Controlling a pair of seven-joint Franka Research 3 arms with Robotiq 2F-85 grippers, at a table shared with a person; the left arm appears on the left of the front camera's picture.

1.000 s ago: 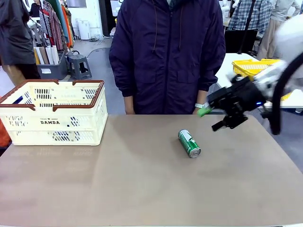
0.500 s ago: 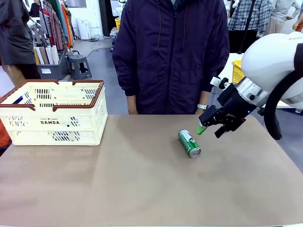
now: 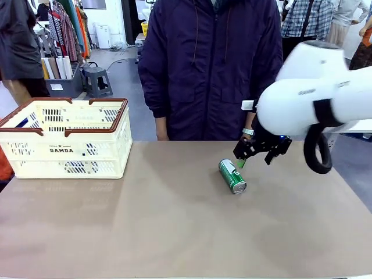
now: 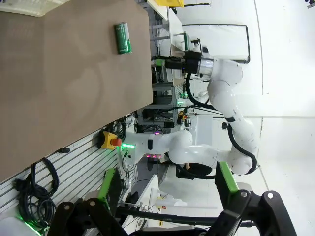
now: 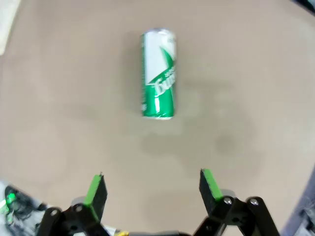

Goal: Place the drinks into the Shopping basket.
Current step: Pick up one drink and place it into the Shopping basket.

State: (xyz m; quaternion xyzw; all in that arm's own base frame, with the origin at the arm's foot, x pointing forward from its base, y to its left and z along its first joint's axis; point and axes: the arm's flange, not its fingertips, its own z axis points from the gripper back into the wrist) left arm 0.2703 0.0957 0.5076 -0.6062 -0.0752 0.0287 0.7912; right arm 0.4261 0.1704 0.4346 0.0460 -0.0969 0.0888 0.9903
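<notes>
A green drink can [image 3: 232, 176] lies on its side on the brown table, right of the middle. My right gripper [image 3: 254, 160] hangs open just behind and to the right of it, not touching. In the right wrist view the can [image 5: 158, 73] lies lengthwise ahead of the open gripper [image 5: 152, 186], whose green pads are well apart with nothing between them. The cream Shopping basket [image 3: 64, 139] with its brown-red rim stands at the far left. My left gripper [image 4: 166, 184] is open and far from the can [image 4: 122, 38].
A person in a dark jacket [image 3: 209, 70] stands at the far edge, one hand [image 3: 247, 132] close behind my right gripper. Bare tabletop [image 3: 163, 221] stretches between can and basket. Something blue [image 3: 21, 122] shows inside the basket.
My right arm has swung in from the right, leftward and lower, bringing its open gripper close behind the can. The can and the basket have not moved.
</notes>
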